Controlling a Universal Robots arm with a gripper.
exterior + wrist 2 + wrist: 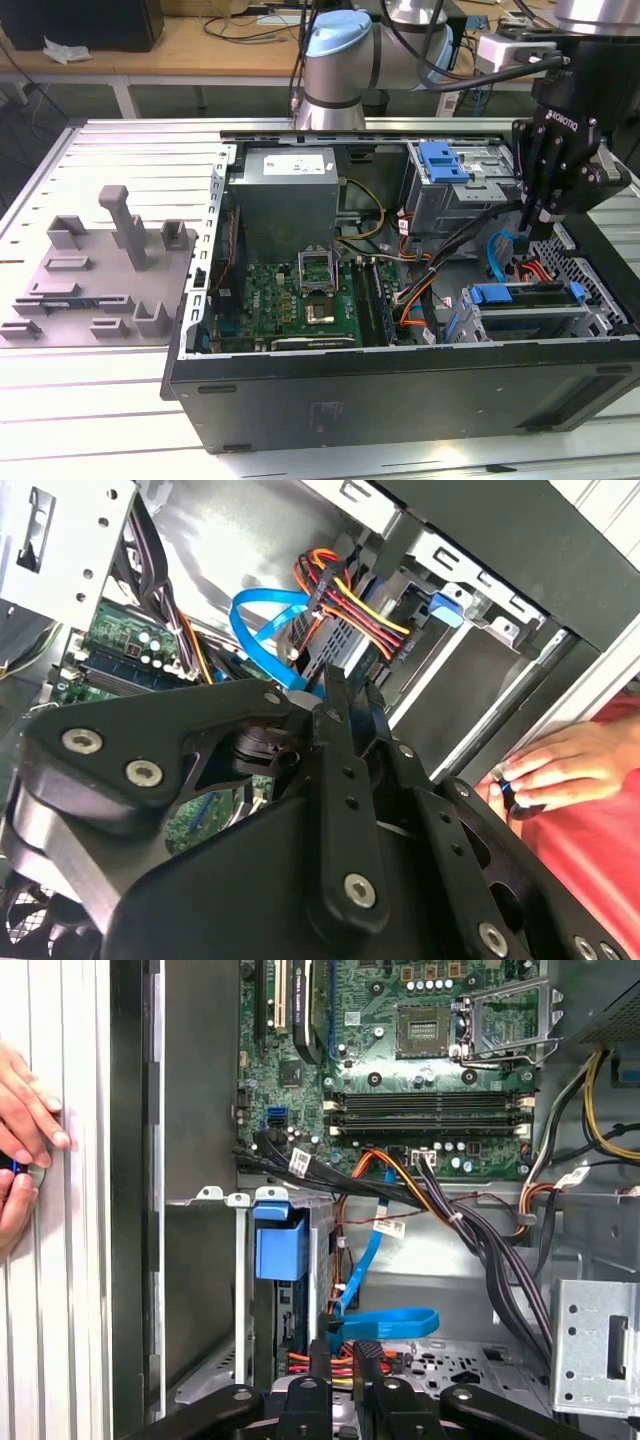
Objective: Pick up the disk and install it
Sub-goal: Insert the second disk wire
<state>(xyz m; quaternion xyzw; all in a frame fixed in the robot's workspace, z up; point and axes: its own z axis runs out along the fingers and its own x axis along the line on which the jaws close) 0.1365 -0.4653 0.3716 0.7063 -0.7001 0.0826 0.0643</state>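
A ribbed grey metal workbench (120, 150) carries an open black computer tower case (400, 400) lying on its side. The black two-finger gripper (533, 222) hangs over the case at about three o'clock in the exterior view, its fingers (320, 1360) drawn close together on nothing. The flat silver disk in its blue plastic bracket (525, 300) sits seated in the drive bay at five o'clock, just below the gripper. A person's hand (545, 765) is off to the side of the case.

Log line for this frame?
gripper: over bay, by cables | disk: in bay | hand: beside case
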